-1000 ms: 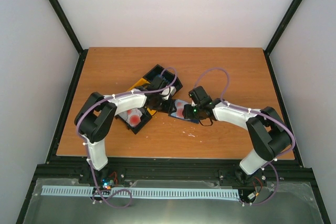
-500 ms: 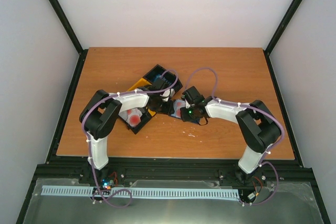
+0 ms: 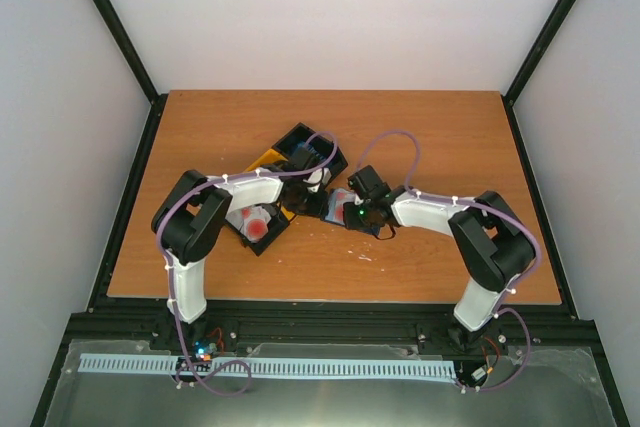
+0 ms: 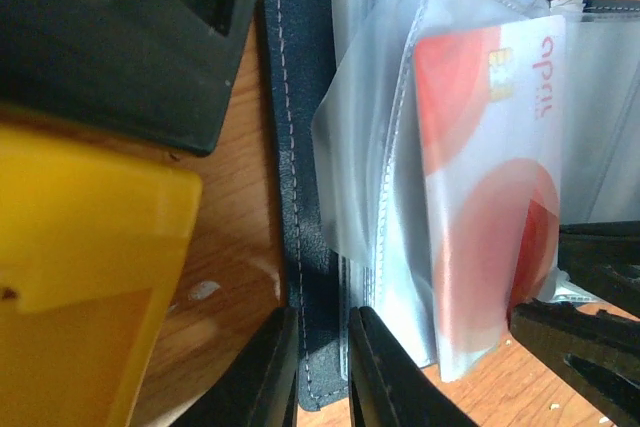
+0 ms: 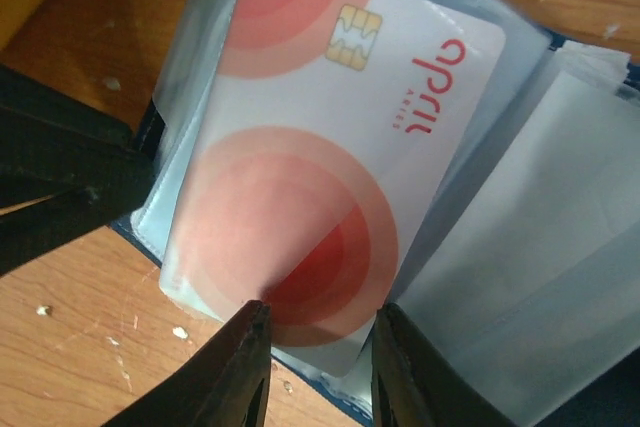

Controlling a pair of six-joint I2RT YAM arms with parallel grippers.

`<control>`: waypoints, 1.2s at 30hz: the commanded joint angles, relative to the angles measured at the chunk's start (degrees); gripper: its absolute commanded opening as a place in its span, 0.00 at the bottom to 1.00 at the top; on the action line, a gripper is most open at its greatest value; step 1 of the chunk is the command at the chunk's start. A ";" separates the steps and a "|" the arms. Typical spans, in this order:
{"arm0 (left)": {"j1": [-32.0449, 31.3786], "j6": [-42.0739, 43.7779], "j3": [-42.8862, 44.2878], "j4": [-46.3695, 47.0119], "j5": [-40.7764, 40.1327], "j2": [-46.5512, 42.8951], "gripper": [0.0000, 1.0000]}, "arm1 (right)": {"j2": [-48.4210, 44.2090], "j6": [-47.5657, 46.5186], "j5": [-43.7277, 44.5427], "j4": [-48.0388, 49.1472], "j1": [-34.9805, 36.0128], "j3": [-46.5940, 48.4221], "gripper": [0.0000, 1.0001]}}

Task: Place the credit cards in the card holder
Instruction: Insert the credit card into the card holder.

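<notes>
Right end effector over "april" credit card in card holder

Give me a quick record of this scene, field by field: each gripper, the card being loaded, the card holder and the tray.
left gripper: clamped on the navy cover edge of the card holder
right gripper: jaws apart, the card's near end between them; grip unclear
credit card: white with red circles, partly inside a clear sleeve
card holder state: lying open on the table, clear sleeves fanned out
tray: black and yellow, beside the card holder, spare cards in its near compartment
</notes>
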 commanded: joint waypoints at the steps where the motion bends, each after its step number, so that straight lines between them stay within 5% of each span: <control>1: 0.06 0.49 0.33 -0.11 1.63 0.20 0.16 | -3.13 7.38 -1.63 8.56 0.65 -3.23 0.30; 19: 0.07 0.73 -0.50 1.14 4.23 -0.81 0.16 | -2.58 10.74 -3.17 11.98 0.53 -3.34 0.37; 36: 0.06 0.58 0.26 -0.22 2.61 -4.24 0.20 | -8.24 13.24 6.37 -0.30 -0.22 1.17 0.50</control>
